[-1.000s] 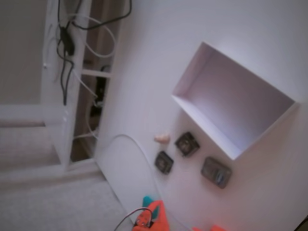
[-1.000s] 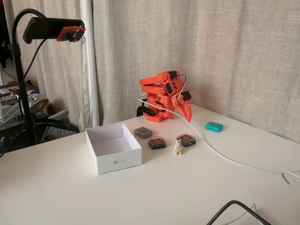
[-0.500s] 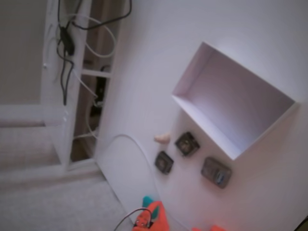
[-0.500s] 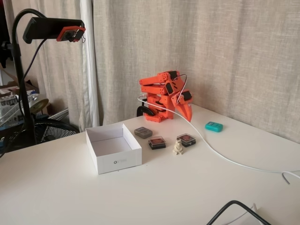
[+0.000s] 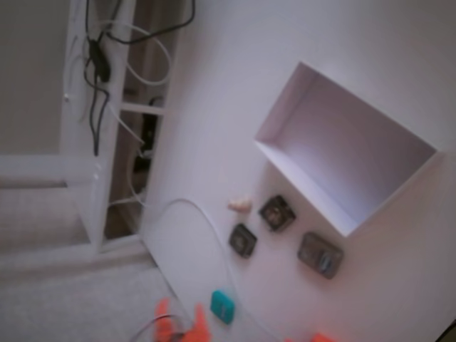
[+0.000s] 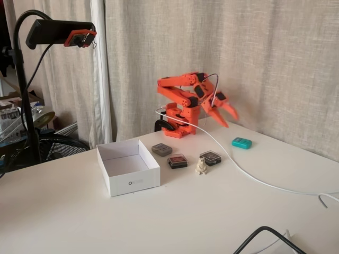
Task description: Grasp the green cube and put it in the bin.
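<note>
- Green cube untouched on the white bench, lying flat at the right end of the line of things in a fixed view, well apart from the bin; I judge that nothing of the task is done yet.
- From the left in that view: the camera stand at the bench edge, then the bin, a shallow white box that stands empty.
- Next come three dark square blocks in a loose row just beside the bin, with a small pale figurine in front of them; none of these is my target.
- Behind them my orange arm is reaching out to the right, its end effector held in the air above and to the left of the cube, fingers spread and holding nothing.
- A white cable runs from the arm across the bench, passing between the blocks and the cube.
- In a fixed view from above, the cube shows near the bottom edge with the two orange fingertips just to its left and apart from it; the bin lies far up the frame.
- Left for me, as I read it: lowering over the cube, pinching it, lifting, carrying it past the blocks and dropping it in the bin.
</note>
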Motion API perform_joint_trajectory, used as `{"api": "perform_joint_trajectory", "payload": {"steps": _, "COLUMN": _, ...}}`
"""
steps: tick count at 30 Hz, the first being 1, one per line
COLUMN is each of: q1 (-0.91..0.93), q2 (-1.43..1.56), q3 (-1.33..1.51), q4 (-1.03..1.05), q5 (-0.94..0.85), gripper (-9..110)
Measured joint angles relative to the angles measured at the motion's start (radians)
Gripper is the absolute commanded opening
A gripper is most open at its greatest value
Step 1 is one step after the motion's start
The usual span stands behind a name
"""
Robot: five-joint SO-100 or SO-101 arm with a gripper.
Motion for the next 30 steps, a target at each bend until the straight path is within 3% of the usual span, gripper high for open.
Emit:
{"api": "perform_joint_trajectory", "payload": {"steps": 5, "q1": -0.051, "q2": -0.281, "q3": -0.183, "q4": -0.19, "q5": 0.0, "gripper": 53}}
{"api": "perform_joint_trajectory", "payload": {"steps": 9, "q1": -0.124, "q2": -0.411, "q3": -0.238, "q4": -0.241, "q5": -0.034, "gripper": 53}}
{"api": "perform_joint_trajectory", "payload": {"steps": 15, "q1": -0.259, "q2": -0.403, "q3": -0.264, "q4": -0.155, "q5": -0.138, "gripper": 55}}
{"api": "perform_joint_trajectory", "payload": {"steps": 23, "q1": -0.321, "q2": -0.368, "q3": -0.508, "q4": -0.272, "q5": -0.172, "gripper": 55}}
{"api": "perform_joint_trajectory", "payload": {"steps": 26, "q1": -0.322, "q2": -0.374, "q3": -0.704, "q4": -0.161, "q5": -0.158, "gripper": 54}}
{"api": "perform_joint_trajectory", "payload": {"steps": 30, "q1": -0.341, "q2": -0.419, "q3": -0.994, "q4": 0.175, "q5": -0.115, "gripper": 54}}
